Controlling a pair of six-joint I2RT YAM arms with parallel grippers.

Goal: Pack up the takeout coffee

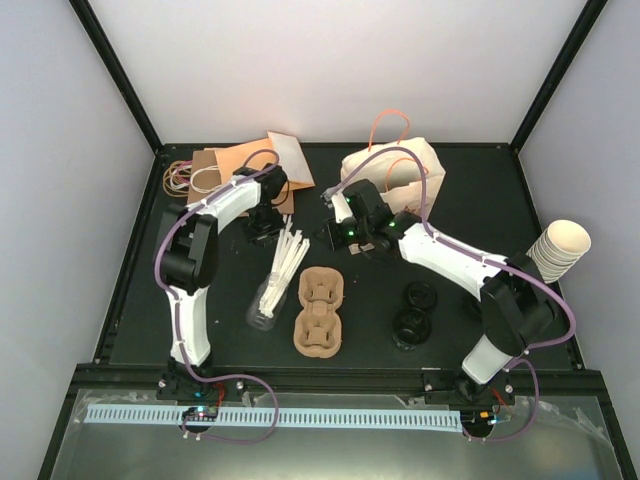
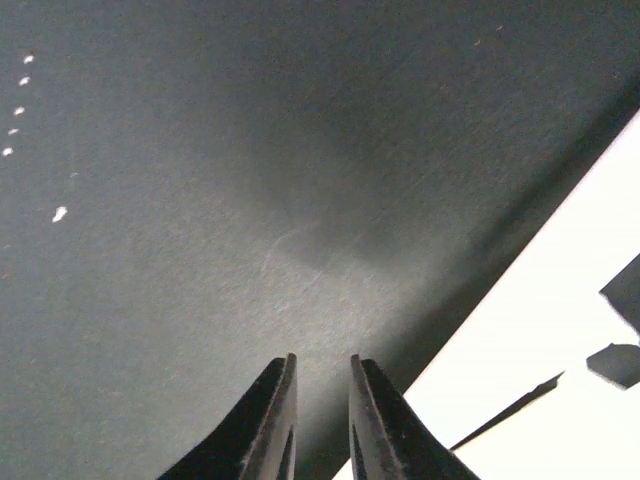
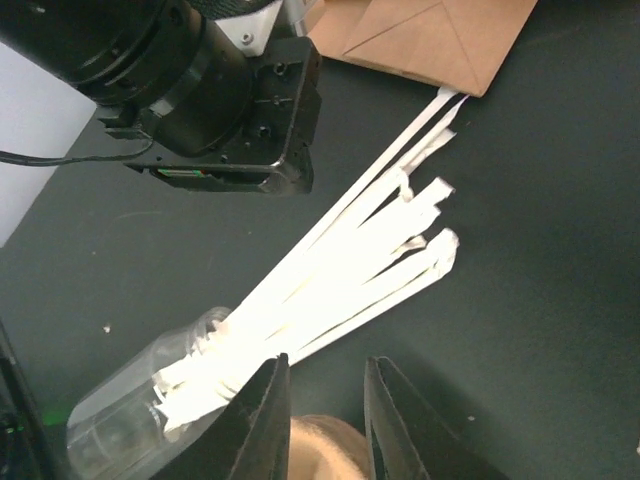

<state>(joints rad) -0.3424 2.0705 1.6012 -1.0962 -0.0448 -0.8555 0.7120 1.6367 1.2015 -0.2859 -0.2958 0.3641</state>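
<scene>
The takeout coffee is out of view in every frame. My left gripper (image 1: pixel 262 232) hangs low over the black table just in front of the flat brown paper bags (image 1: pixel 235 165). In the left wrist view its jaws (image 2: pixel 322 358) stand a narrow gap apart with only bare table between them. My right gripper (image 1: pixel 332 236) reaches to mid-table, left of the white paper bag (image 1: pixel 395 175) with orange handles. Seen from the right wrist, that gripper (image 3: pixel 325 360) is open and empty, above the edge of a tan pulp carrier (image 3: pixel 325 450).
A tipped clear cup (image 1: pixel 265 312) spills white wrapped straws (image 3: pixel 350 250) across the table's middle. One pulp cup carrier lies beside it, black lids (image 1: pixel 415 310) to its right. A stack of nested cream cups (image 1: pixel 560 250) sits at the right edge, rubber bands (image 1: pixel 180 178) at back left.
</scene>
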